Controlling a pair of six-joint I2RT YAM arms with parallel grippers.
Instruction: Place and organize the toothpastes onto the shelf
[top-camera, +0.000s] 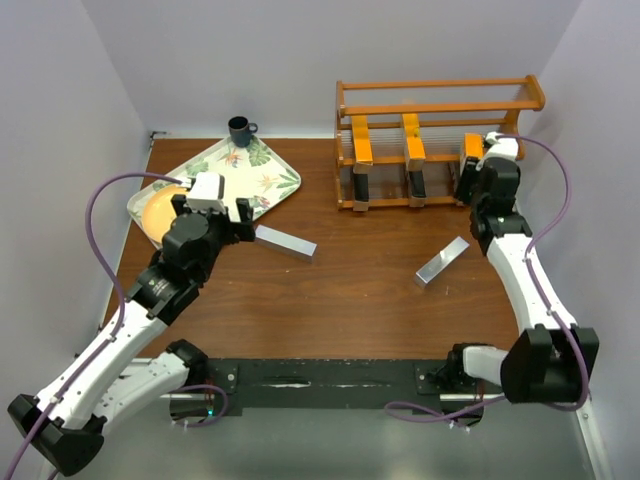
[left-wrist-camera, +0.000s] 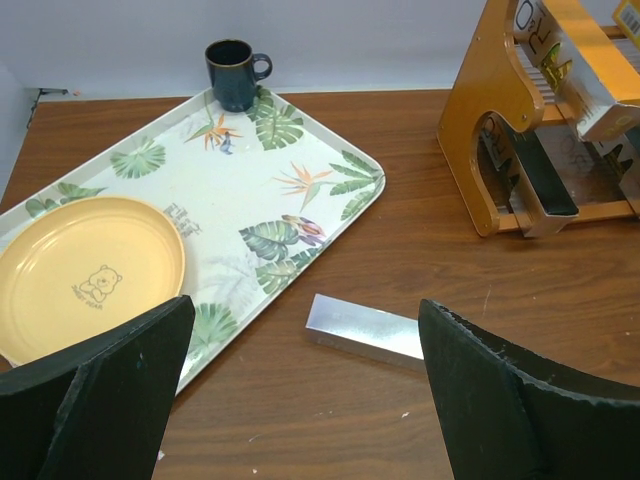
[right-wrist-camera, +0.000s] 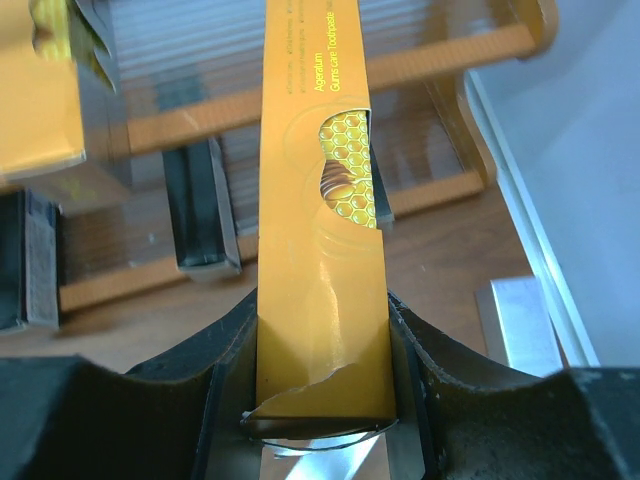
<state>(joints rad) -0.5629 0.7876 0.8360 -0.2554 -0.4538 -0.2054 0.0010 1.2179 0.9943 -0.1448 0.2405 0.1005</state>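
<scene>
You are running a robotics lab cell. Plain pale walls (top-camera: 300, 60) enclose your wooden table (top-camera: 350, 300) on three sides. A black mounting plate (top-camera: 330, 372) spans its near edge. Purple cables (top-camera: 125, 178) loop off the left arm (top-camera: 150, 290) and right arm (top-camera: 520, 270).

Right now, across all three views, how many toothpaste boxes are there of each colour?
Orange boxes: 3
Black boxes: 3
Silver boxes: 3
Total: 9
</scene>
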